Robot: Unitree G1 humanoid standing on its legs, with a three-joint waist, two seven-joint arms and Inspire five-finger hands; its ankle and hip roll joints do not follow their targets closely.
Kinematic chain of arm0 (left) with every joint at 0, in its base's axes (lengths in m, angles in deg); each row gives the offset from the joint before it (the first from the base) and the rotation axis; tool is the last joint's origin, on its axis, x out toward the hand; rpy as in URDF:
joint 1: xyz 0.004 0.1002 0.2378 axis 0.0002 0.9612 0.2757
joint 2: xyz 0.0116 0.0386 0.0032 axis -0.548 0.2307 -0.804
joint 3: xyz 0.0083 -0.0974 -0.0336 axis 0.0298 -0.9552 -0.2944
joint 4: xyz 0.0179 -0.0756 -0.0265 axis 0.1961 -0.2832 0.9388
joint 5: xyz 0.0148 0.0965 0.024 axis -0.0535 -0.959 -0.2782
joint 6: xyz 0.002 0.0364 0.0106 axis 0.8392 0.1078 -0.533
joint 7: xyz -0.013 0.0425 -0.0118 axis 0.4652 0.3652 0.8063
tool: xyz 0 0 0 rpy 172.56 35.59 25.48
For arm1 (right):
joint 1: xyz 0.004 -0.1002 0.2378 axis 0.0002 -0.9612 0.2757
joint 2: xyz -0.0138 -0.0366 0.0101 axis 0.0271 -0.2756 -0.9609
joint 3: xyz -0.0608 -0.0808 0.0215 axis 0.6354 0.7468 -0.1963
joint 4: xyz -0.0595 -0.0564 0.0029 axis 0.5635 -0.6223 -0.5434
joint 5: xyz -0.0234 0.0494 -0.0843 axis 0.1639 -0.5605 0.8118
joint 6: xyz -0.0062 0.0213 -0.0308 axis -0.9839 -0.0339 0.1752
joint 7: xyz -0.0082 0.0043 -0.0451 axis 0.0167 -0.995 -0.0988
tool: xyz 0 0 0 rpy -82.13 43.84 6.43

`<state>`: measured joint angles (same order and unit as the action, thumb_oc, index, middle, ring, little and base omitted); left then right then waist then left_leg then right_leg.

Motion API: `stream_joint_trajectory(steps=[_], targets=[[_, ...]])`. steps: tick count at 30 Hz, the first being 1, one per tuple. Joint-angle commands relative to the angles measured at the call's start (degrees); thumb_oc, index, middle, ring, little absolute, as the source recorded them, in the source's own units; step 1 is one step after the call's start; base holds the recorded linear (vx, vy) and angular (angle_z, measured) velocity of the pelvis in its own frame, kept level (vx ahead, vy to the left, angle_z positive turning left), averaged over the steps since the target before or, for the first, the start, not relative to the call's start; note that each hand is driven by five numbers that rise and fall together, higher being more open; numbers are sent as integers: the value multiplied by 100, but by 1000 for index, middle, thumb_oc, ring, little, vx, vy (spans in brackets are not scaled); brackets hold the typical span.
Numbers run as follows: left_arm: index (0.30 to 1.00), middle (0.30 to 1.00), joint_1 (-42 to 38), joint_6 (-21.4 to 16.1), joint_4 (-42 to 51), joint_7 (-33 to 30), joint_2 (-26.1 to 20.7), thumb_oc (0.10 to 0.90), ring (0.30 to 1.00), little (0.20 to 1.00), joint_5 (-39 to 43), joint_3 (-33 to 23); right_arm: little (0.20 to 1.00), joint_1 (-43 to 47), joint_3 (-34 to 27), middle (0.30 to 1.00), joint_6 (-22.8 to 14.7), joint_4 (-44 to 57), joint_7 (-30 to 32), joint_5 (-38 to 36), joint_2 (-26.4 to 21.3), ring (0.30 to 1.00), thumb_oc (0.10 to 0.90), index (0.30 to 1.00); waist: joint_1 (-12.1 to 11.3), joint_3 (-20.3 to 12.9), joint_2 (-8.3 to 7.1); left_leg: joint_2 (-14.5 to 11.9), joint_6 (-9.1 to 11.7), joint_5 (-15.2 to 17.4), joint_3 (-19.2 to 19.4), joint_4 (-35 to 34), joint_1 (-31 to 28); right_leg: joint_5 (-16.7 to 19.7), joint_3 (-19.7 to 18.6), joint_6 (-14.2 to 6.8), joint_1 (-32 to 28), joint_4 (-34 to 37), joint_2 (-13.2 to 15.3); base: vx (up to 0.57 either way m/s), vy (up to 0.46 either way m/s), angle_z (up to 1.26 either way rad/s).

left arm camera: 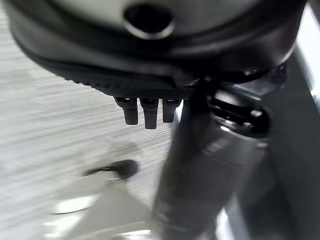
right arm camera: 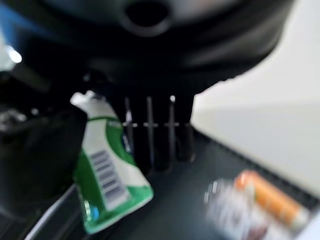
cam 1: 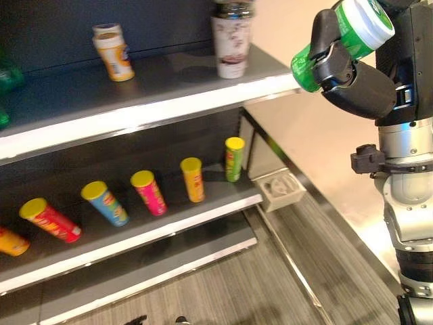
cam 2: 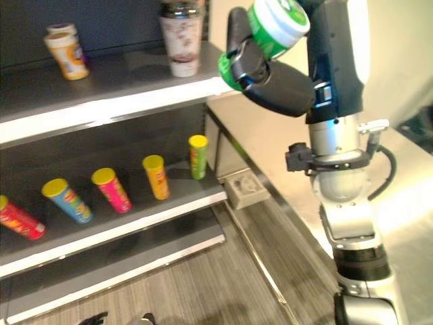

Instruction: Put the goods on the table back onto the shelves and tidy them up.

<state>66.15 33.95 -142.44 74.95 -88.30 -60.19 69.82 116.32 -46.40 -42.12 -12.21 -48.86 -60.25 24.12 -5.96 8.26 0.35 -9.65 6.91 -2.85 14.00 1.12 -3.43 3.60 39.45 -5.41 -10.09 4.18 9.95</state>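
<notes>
Right hand (cam 1: 355, 84) fingers grip a green canister (cam 1: 338, 40); its wrist view, blurred, adds perhaps a barcode.

The right robot hand (cam 1: 352, 78) covers the middle of the green bottle (cam 1: 356, 24), so its label cannot be read. The tall cup (cam 1: 231, 40) on the top shelf (cam 1: 135, 115) is cut off by the picture's upper edge. In the right wrist view, an orange-capped container (right arm camera: 270, 200) is blurred beyond telling.
</notes>
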Motion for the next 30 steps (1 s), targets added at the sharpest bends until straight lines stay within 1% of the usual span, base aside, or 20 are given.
stream_joint_trajectory(steps=[1,2,4,11,12,13,14,15,16,17,18,19,20,21,22,23,25,26,30], targets=[[900,900,-141,-188,41,63,-44,800,900,900,-238,382,300,491,-215,300,-263,51,-10,-469,-64,300,400,300,-41,-604,61,-195,128,243,414,-214,-573,-106,133,22,347,-94,16,-145,516,66],[900,900,-129,-166,-48,45,-49,800,900,900,-288,380,300,556,-125,300,-216,-50,-75,-547,-72,300,400,300,-67,-632,97,29,-11,290,343,-563,-651,-63,145,-64,433,-262,180,-88,402,99],[900,900,-148,-155,-111,23,-65,800,900,900,-299,379,300,604,-79,300,-188,-85,-102,-609,-64,300,400,300,-88,-628,104,106,-65,316,292,-582,-613,-21,151,-101,465,-349,279,-35,169,79],[900,900,-158,-159,-121,21,-60,800,900,900,-300,374,300,623,-72,300,-189,-97,-106,-617,-68,300,400,300,-73,-629,98,126,-83,318,281,-581,-601,-21,157,-118,480,-376,309,-3,14,16],[900,900,-158,-159,-121,21,-60,800,900,900,-300,374,300,623,-72,300,-189,-97,-106,-617,-68,300,400,300,-73,-629,98,126,-83,318,281,-581,-601,-21,157,-118,480,-376,309,-73,415,-2],[900,900,-112,-162,-93,24,-208,800,900,900,-361,406,300,978,276,300,-95,-248,-233,-668,-1,300,400,300,-163,-441,106,612,-451,480,20,-612,-554,216,-28,-359,730,-1192,903,-83,461,-2],[900,900,-133,-167,-103,19,-268,800,900,900,-386,433,300,1079,362,300,-80,-267,-236,-634,-33,300,400,300,-109,-387,81,683,-496,486,-76,-612,-555,336,-335,-472,822,-1381,997,-173,481,3],[900,900,-189,-183,-117,16,-393,800,900,900,-390,458,300,1251,526,300,-11,-329,-243,-482,-239,300,400,300,171,-349,-6,770,-560,362,-399,-612,-414,256,-2155,-442,1120,-1196,651,-57,48,35],[900,900,-145,-179,-110,0,-401,800,900,900,-332,392,300,1345,606,300,-16,-353,-241,-506,-176,300,400,300,61,-427,-36,758,-541,319,-486,-612,-377,167,-2235,-379,908,-850,577,9,-56,154],[900,900,-79,-172,-185,-35,-372,800,900,900,-278,305,300,1436,741,300,-33,-437,-263,-513,-68,300,400,300,-126,-536,-121,748,-502,314,-563,-612,-355,162,-1980,-392,670,-566,551,110,-108,145],[900,900,-77,-165,-172,-32,-379,800,900,900,-237,285,300,1500,804,300,-8,-497,-252,-395,-139,300,400,300,-142,-563,-152,724,-479,266,-617,-612,-319,183,-1922,-390,606,-456,496,88,-127,90],[900,900,-64,-156,-186,-36,-383,800,900,900,-180,245,300,1593,907,300,23,-570,-239,-288,-169,300,400,300,-209,-577,-191,676,-445,263,-641,-612,-331,166,-1848,-404,504,-352,456,52,-101,-24],[900,900,-35,-142,-182,-44,-353,800,900,900,-106,206,300,1635,961,300,31,-587,-273,-338,-82,300,400,300,-261,-594,-218,650,-423,244,-675,-612,-332,177,-1775,-403,424,-274,435,46,-84,5],[900,900,-21,-134,-182,-45,-340,800,900,900,-65,199,300,1660,988,300,47,-615,-270,-322,-86,300,400,300,-289,-621,-252,647,-416,218,-701,-612,-305,182,-1731,-396,396,-227,424,27,-48,81],[900,900,-19,-133,-180,-45,-339,800,900,900,-64,198,300,1665,993,300,45,-620,-268,-322,-86,300,400,300,-278,-622,-250,646,-414,218,-711,-612,-303,185,-1719,-396,387,-218,421,33,-54,80],[900,900,3,-105,-259,-70,-288,800,900,900,-18,168,300,1748,1125,300,91,-761,-298,-317,-48,300,400,300,-364,-644,-299,617,-378,199,-766,-612,-307,171,-1563,-389,251,-122,393,35,-56,64],[900,900,25,-86,-313,-67,-256,800,900,900,53,135,300,1847,1232,300,116,-841,-299,-280,-59,300,400,300,-425,-655,-339,603,-350,183,-803,-612,-288,176,-1436,-392,182,-54,385,28,-53,31],[900,900,24,-86,-314,-66,-253,800,900,900,54,134,300,1855,1239,300,113,-848,-298,-280,-60,300,400,300,-416,-653,-337,603,-349,182,-811,-612,-288,178,-1427,-392,176,-48,383,17,-50,38],[900,900,67,-37,-429,-13,-227,800,900,900,34,145,300,2016,1317,300,180,-997,-259,-191,-39,300,400,300,-538,-647,-372,556,-288,145,-941,-612,-222,144,-1180,-375,54,-22,348,6,-44,14]])
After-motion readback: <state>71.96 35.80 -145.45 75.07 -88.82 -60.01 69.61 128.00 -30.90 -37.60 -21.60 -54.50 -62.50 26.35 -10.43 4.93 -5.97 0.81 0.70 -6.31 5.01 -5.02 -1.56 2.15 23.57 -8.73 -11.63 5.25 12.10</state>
